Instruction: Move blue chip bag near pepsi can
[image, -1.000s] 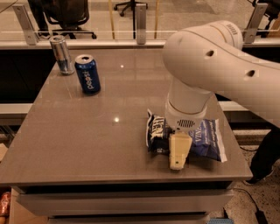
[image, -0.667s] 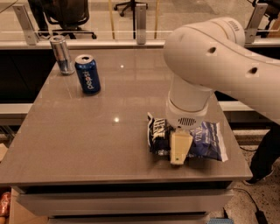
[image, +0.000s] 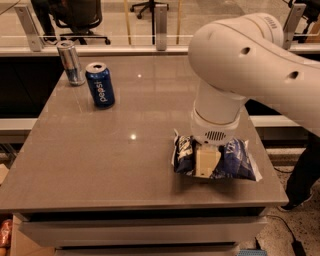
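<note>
The blue chip bag (image: 240, 160) lies crumpled on the table (image: 125, 160) near its front right edge, dark navy with white lettering and white sealed edges. My gripper (image: 206, 171) comes straight down from the big white arm (image: 250, 60) and is closed on the middle of the bag, gripping the foil. The arm hides the part of the bag behind it. The pepsi can (image: 100, 84) stands upright at the far left of the table, well away from the bag and the gripper.
A slimmer, taller silver-and-blue can (image: 70, 62) stands just behind and left of the pepsi can. A glass railing with metal posts (image: 160, 20) runs behind the table. The table's front edge (image: 140, 202) is close to the bag.
The gripper has closed on the middle of the chip bag. The bag looks slightly more bunched around it. The cans have not moved.
</note>
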